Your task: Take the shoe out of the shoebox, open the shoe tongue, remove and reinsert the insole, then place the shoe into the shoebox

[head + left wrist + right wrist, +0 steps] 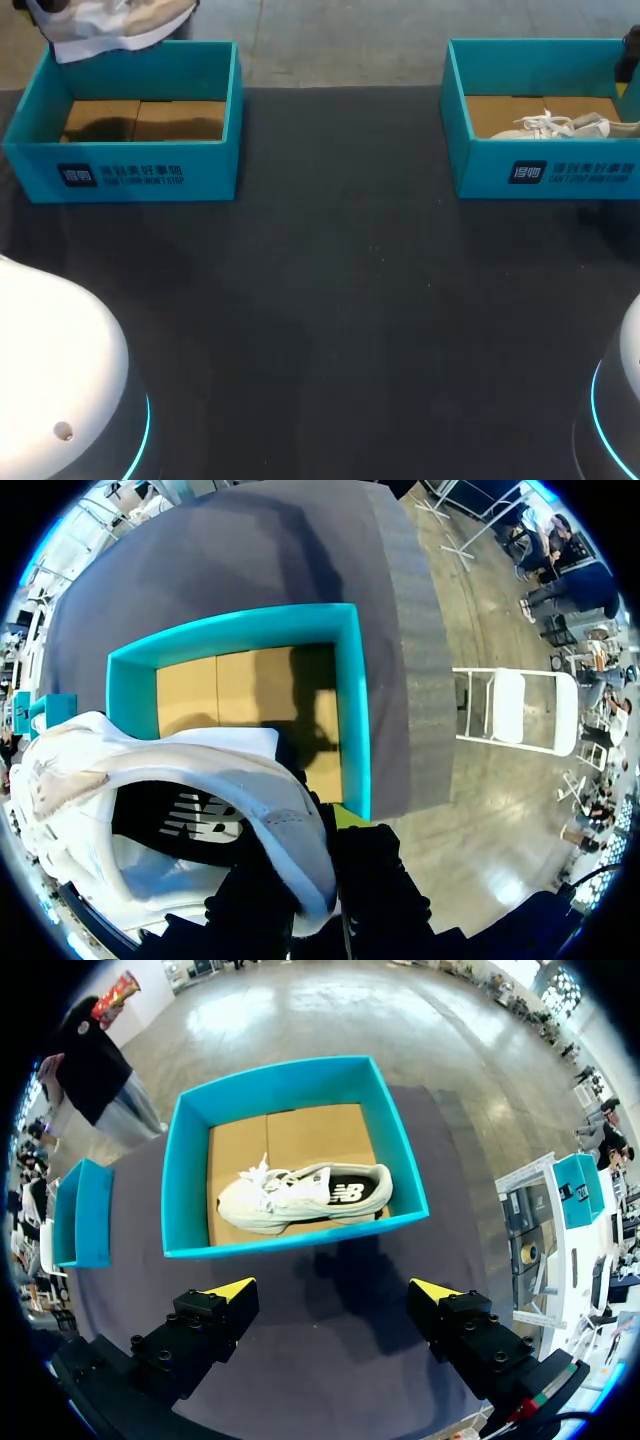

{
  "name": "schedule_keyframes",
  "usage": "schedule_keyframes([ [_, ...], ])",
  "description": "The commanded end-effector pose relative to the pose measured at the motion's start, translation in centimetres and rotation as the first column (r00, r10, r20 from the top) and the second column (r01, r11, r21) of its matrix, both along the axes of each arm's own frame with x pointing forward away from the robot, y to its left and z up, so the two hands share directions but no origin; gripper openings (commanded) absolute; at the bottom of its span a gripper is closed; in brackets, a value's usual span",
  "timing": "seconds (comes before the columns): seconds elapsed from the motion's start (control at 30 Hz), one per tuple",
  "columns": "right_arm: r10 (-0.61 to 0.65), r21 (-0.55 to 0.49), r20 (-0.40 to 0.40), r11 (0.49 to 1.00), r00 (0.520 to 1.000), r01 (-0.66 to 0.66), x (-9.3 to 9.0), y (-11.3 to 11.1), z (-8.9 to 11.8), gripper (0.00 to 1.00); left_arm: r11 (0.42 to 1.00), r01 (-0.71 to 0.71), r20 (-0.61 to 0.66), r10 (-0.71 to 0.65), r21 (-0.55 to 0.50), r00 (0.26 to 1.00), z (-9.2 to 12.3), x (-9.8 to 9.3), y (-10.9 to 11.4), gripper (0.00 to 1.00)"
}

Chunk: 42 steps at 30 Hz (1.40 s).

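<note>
Head camera, high behind, overlooks the table [350,300]. Left wrist camera looks past the shoe [80,780] in the left gripper [318,845] to the left box [352,710] beneath. Right wrist camera faces the right box [290,1237] ahead of the right gripper [335,1290]. Head view shares both.

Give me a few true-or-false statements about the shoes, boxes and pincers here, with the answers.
1. The left shoebox has no shoe inside. True.
2. The right pincer grips a sneaker. False: it is open and empty over the dark table.
3. A white sneaker lies in the right shoebox. True.
4. The left pincer holds nothing. False: it holds a second white sneaker above the left shoebox.
</note>
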State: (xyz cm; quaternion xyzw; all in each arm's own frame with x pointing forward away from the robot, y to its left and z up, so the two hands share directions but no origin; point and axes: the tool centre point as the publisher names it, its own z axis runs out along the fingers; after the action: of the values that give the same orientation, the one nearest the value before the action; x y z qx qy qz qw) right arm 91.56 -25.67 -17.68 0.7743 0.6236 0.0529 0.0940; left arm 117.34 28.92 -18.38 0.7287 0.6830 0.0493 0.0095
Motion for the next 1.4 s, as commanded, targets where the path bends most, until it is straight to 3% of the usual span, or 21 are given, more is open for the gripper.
schedule_keyframes([
  [0.03, -0.001, -0.001, 0.002, 1.0, 1.0, 0.001, -0.1, 0.0, 0.0, 1.0, 1.0, 0.001, 0.007, -0.001, -0.001, 1.0, 0.1, -0.3, 0.0, 0.0],
  [0.43, -0.001, -0.001, 0.002, 1.0, 1.0, 0.001, -0.1, 0.0, 0.0, 1.0, 1.0, 0.006, 0.017, -0.007, 0.01, 1.0, 0.2, -0.8, -0.3, 0.0],
  [0.9, -0.001, -0.001, 0.002, 1.0, 1.0, 0.001, -0.1, 0.0, 0.0, 1.0, 0.998, -0.046, 0.025, 0.045, 0.051, 0.999, 2.3, -9.5, -2.9, 0.0],
  [1.3, -0.001, -0.001, 0.002, 1.0, 1.0, 0.001, -0.1, 0.0, 0.0, 1.0, 0.992, -0.115, 0.009, 0.115, 0.054, 0.993, 3.0, -14.8, -6.4, 0.0],
  [1.4, -0.001, -0.001, 0.002, 1.0, 1.0, 0.001, -0.1, 0.0, 0.0, 1.0, 0.986, -0.13, 0.023, 0.128, 0.102, 0.992, 3.1, -16.0, -7.7, 0.0],
])
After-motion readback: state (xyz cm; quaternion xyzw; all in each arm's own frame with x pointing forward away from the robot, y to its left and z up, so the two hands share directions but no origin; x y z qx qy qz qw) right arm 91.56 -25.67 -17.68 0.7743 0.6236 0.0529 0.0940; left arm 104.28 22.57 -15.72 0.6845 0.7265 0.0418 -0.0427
